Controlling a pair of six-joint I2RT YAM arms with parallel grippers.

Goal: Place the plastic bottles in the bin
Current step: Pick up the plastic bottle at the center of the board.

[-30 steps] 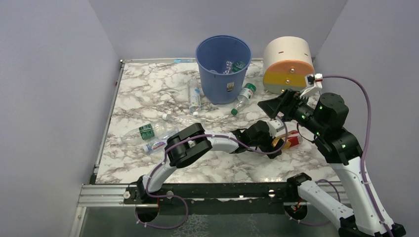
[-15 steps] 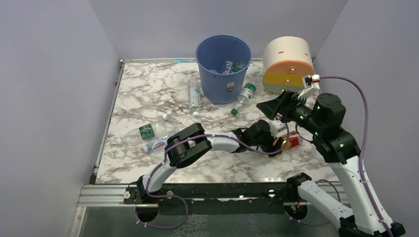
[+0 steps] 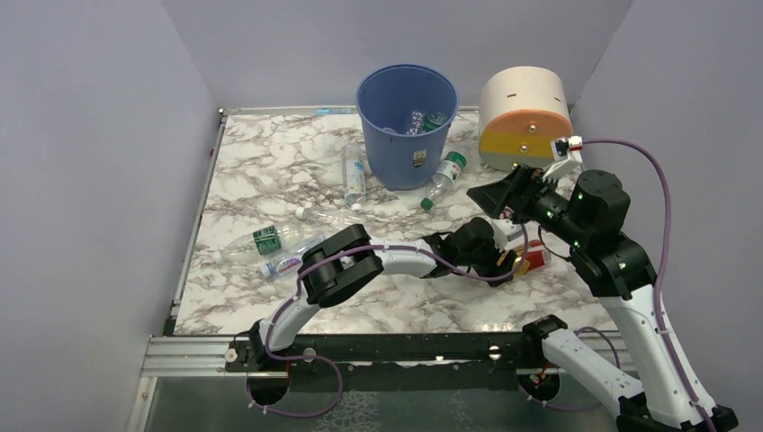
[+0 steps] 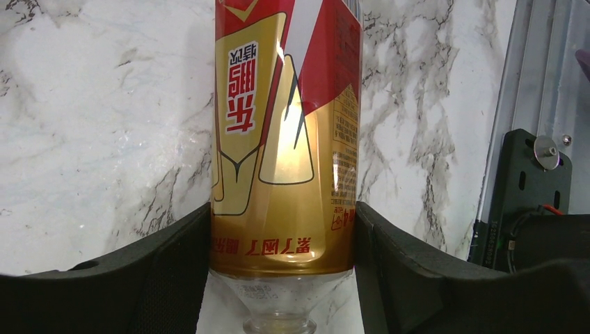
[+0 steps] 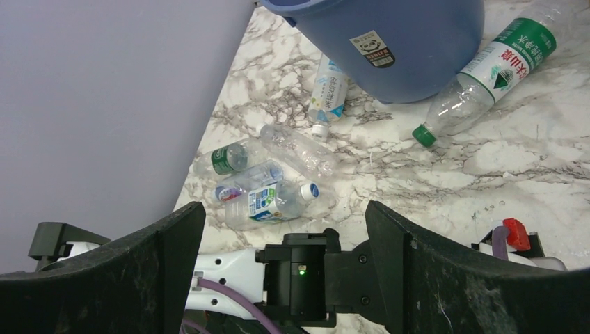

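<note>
- the red-and-gold labelled bottle (image 4: 285,139) lies on the marble surface (image 3: 270,180), lower right of centre in the top view.
- left fingers (image 4: 160,268) are about half open and press both sides of its labelled body, near the clear tapered end.
- it looks empty, so probably light. the thin wall should give under a squeeze and the glossy label may slip. a mid-body hold suits it.
- right fingers (image 5: 139,278) are spread wide with nothing between them, above the same spot.
- the blue bin (image 3: 396,153) stands at upper centre with bottles already inside.
- a green-labelled bottle (image 3: 443,178) lies against the bin's base, on the likely path.
- the cream drum (image 3: 525,117) stands just right of the bin.
- more bottles (image 3: 270,241) lie at left.
</note>
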